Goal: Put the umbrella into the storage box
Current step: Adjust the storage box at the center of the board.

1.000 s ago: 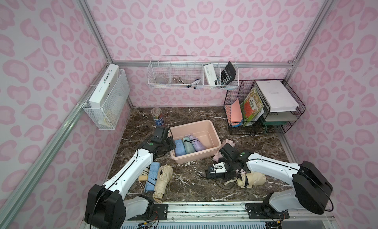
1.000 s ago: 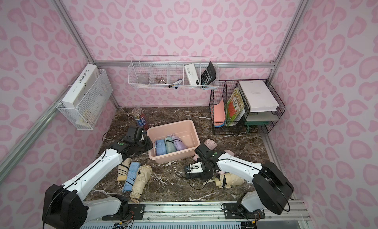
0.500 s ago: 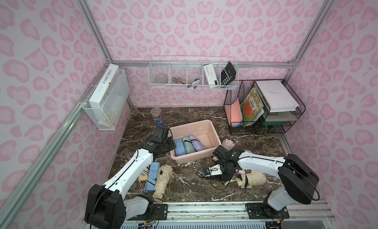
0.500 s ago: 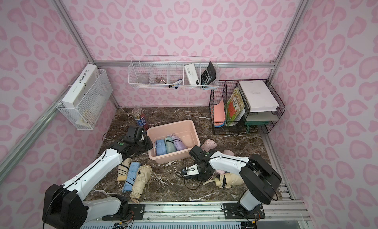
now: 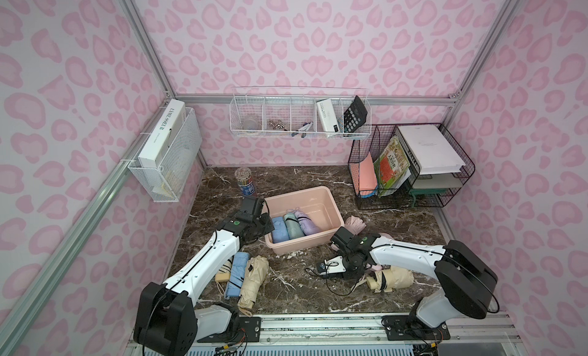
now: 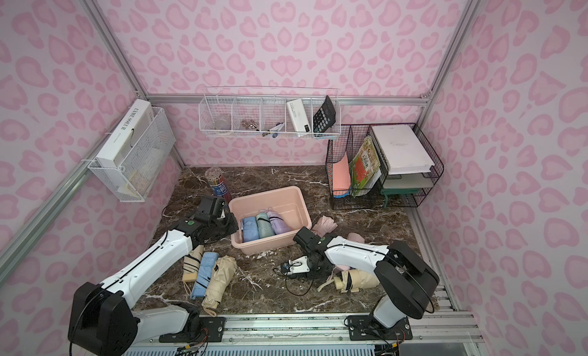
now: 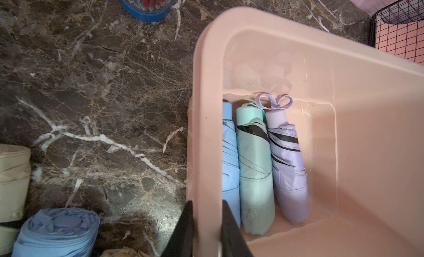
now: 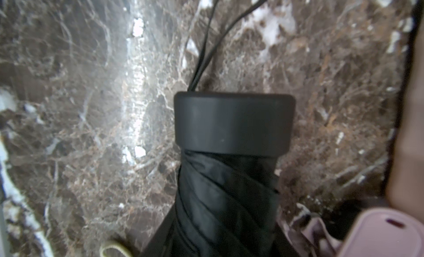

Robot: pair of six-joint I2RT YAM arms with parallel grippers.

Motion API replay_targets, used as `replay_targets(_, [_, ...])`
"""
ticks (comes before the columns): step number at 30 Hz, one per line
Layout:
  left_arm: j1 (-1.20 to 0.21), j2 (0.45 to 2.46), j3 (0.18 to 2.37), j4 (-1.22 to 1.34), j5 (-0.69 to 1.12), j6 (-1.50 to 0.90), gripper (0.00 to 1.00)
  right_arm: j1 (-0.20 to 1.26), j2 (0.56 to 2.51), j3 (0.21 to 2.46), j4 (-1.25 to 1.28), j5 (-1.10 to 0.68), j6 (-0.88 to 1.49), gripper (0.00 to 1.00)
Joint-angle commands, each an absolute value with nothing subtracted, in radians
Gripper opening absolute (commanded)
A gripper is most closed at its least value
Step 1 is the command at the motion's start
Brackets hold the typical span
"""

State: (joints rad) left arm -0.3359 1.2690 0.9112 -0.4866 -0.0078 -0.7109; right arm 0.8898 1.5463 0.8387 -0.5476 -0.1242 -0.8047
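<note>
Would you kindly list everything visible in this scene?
table: one, brown marble, cell floor
storage box: one, peach-pink, table centre
boxed umbrellas: three, blue, mint, lilac, side by side
loose umbrellas: three, striped beige, blue, beige, front left
black umbrella: one, black, front middle
beige umbrella: one, beige, front right
pink umbrellas: at least two, pink, right of box
pencil tub: one, clear, blue label, back-left of box
wire baskets: two, white, hung back and left
calculator: one, black, back basket
file rack: one, black, back right corner
left gripper: one, black, shut on box rim
right gripper: one, black, at black umbrella
</note>
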Motion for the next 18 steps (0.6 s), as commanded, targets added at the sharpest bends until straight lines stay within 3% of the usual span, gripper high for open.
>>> replay_targets(1, [-0.337,1.277,0.907,-0.455,0.029,-0.702,0.19,0.896,1.505,0.838,-0.536,-0.144,-0.772,0.37])
replay_targets(18, [-0.336,1.295,0.915,-0.450,0.052,-0.689,0.04,0.936,1.272,0.882,-0.433,-0.255,-0.554,0.32])
